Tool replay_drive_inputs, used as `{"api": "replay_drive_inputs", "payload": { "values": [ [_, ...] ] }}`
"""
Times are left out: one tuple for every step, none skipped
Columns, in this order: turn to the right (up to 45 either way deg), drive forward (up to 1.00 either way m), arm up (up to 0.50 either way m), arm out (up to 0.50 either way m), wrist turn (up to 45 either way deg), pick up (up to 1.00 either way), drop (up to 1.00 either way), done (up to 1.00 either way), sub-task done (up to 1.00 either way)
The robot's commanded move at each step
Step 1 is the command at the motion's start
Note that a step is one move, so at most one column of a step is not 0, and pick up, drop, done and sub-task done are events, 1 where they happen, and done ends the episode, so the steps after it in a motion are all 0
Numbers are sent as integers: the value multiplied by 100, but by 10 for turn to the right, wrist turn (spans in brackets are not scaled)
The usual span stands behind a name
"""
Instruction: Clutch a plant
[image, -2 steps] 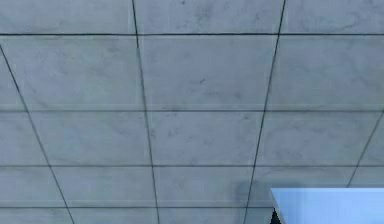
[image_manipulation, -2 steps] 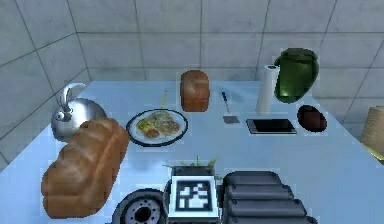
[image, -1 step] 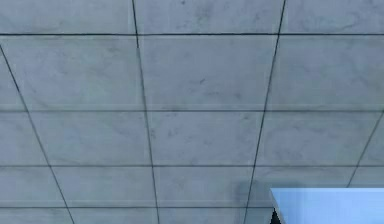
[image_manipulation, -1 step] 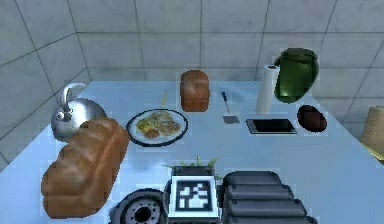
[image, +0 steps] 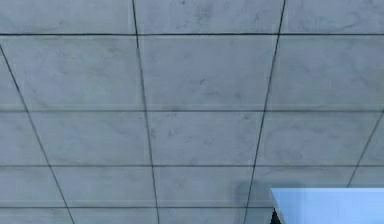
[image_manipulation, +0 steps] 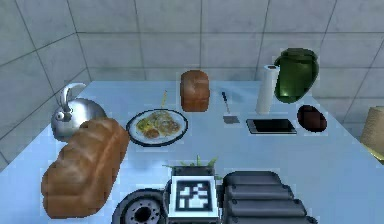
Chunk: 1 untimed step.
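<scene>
In the arm side view the dark arm rises from the bottom edge, with a white marker square at its end. Left of the marker sits the gripper, a dark round body low over the pale blue table. Thin green blades of a small plant poke up just behind the marker; the rest of the plant is hidden. I cannot make out the gripper's far end, so I cannot tell whether it holds anything.
On the table: a big bread loaf, a steel kettle, a plate of food, a smaller loaf, a paper roll, a dark green glossy object, a phone. Tiled walls stand behind. The table corner shows against grey tiles.
</scene>
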Motion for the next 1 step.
{"api": "replay_drive_inputs", "payload": {
  "values": [
    [0, 0, 0, 0, 450, 0, 0, 0, 0]
  ]
}}
